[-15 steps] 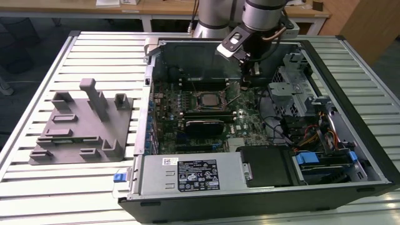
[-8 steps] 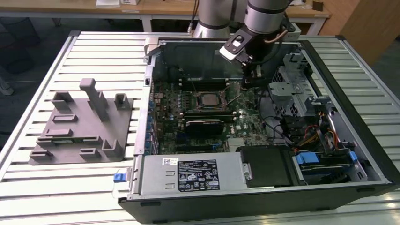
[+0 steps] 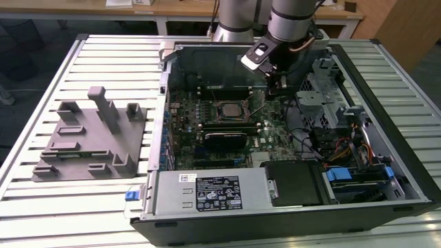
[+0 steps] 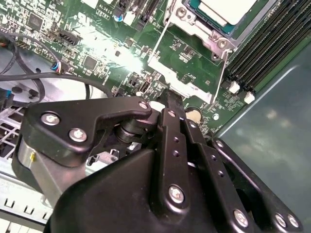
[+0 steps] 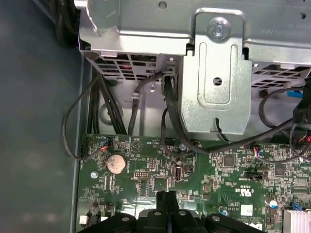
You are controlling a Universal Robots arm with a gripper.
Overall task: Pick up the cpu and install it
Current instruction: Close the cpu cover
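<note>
Fixture block stands on the slatted table at the exterior view's left, well apart from the open case. Inside the case the board lies flat. The cpu sits in the socket mid-board, silvery top up. My claw is just to the exterior view's right of the socket, low over the board. Fingers are pressed together with nothing between them. Coin cell is near the tips. Drive cage is further right.
</note>
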